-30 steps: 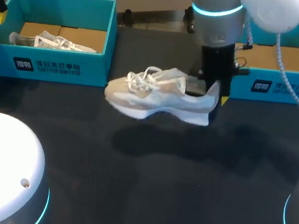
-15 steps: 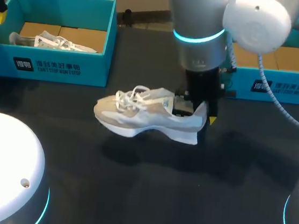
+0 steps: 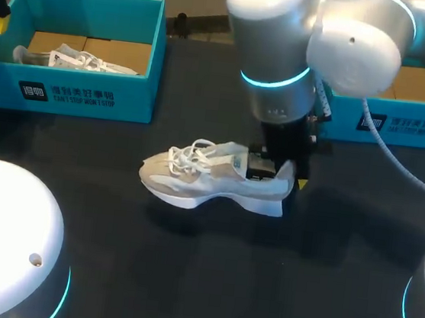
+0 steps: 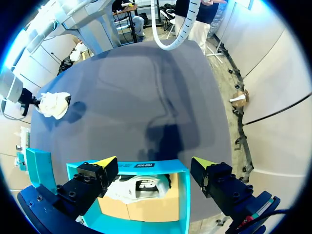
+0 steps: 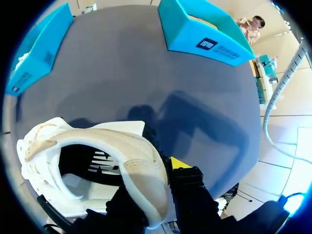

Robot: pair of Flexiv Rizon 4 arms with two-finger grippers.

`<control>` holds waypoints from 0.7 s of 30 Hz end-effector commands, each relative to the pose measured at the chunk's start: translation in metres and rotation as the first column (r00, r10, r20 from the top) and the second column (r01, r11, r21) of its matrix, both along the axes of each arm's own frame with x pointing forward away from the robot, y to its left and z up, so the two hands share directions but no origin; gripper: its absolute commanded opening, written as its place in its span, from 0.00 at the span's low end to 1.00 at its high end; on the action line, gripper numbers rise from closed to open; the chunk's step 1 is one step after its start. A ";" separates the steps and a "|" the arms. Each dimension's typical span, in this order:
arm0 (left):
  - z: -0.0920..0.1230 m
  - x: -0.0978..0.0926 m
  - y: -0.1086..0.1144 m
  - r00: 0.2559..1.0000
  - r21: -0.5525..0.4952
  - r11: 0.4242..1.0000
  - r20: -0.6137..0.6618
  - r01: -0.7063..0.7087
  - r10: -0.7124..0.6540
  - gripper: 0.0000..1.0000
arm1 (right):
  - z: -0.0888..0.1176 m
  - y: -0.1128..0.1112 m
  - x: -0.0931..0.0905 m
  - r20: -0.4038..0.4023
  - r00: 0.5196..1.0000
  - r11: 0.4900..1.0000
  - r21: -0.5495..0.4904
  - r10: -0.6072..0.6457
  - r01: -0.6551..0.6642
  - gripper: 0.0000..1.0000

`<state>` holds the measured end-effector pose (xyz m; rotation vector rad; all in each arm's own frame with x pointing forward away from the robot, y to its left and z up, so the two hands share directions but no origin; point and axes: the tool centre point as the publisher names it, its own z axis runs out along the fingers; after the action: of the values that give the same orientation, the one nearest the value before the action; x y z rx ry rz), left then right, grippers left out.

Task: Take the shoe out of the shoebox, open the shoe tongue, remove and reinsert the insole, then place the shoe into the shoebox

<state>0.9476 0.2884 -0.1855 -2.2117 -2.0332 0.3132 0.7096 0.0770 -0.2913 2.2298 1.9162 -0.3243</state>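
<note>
Sneaker (image 3: 210, 178) was mid-worktop (image 3: 206, 281), between left shoebox (image 3: 89, 99) and right shoebox (image 3: 401, 123), toe toward left one. Couldn't tell if sole touched down.
Right gripper (image 5: 155, 185) clamped heel collar, one finger inside, one outside.
Left gripper (image 4: 153, 170) hung open over left shoebox, second sneaker (image 4: 139, 187) inside.
Judged light: soft mesh upper, squashy collar, stiffer sole. Heel pinch alone let toe sag or pivot.
Tongue tip looked best next hold; loose laces could snag.

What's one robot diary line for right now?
right gripper: shut on shoe heel | shoe: over table | left gripper: open above shoebox
</note>
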 end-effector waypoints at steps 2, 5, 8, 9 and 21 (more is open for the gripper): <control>0.001 0.000 0.000 1.000 0.002 1.000 0.001 0.000 0.000 1.00 | -0.012 -0.007 0.006 0.017 1.000 1.000 0.008 0.017 -0.017 0.00; 0.001 0.000 0.000 1.000 0.002 1.000 0.001 0.000 0.000 1.00 | -0.018 -0.008 0.011 0.012 0.999 0.999 -0.006 0.043 -0.043 0.00; 0.001 0.000 0.000 1.000 0.002 1.000 0.001 0.000 0.000 1.00 | -0.027 -0.011 0.015 0.012 0.998 0.998 -0.007 0.060 -0.060 0.00; 0.001 0.000 0.000 1.000 0.002 1.000 0.001 0.000 0.000 1.00 | -0.030 -0.012 0.016 0.010 0.998 0.998 -0.010 0.068 -0.067 0.00; 0.001 0.000 0.000 1.000 0.002 1.000 0.001 0.000 0.000 1.00 | -0.059 -0.010 0.025 0.035 0.989 0.989 -0.040 0.142 -0.140 0.00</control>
<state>0.9476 0.2884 -0.1855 -2.2117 -2.0332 0.3133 0.7335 0.0627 -0.3437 2.0523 2.0210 -0.2875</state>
